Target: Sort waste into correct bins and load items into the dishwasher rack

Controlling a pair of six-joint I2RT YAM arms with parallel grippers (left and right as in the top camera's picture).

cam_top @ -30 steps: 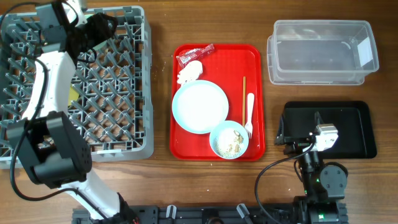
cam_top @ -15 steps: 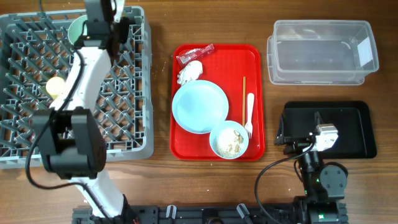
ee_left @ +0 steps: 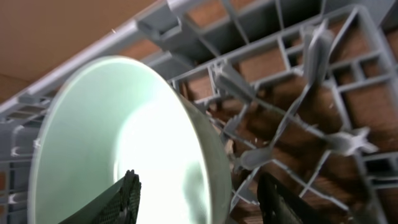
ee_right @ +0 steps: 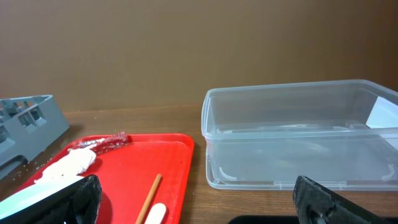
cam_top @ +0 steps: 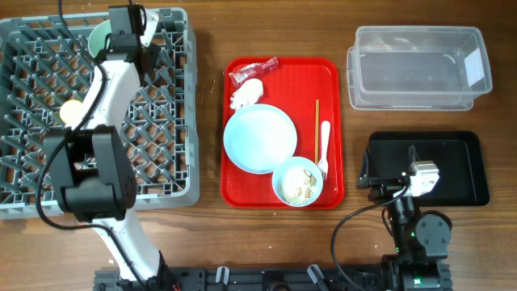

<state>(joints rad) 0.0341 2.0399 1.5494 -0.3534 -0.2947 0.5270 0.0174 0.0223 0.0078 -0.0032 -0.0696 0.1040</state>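
A light green bowl (ee_left: 118,143) stands on edge among the pegs at the far side of the dishwasher rack (cam_top: 161,162). My left gripper (ee_left: 199,186) is open astride its rim, one finger inside the bowl and the other outside, apart from the rim. A yellow cup (cam_top: 71,111) lies in the rack. On the red tray (cam_top: 331,81) are the wrapper (cam_top: 252,71), napkin (cam_top: 246,95), blue plate (cam_top: 260,139), blue bowl (cam_top: 297,181) with rice scraps, chopsticks (cam_top: 317,129) and fork (cam_top: 324,149). My right gripper (ee_right: 199,205) is open and empty over the black tray (cam_top: 460,166).
The clear tub (cam_top: 418,69) sits at the far right, behind the black tray. The left arm lies across the rack's middle. Bare wooden table separates the rack, the red tray and the bins.
The left arm has swung and straightened over the rack, uncovering the green bowl and the yellow cup. The right arm has not moved.
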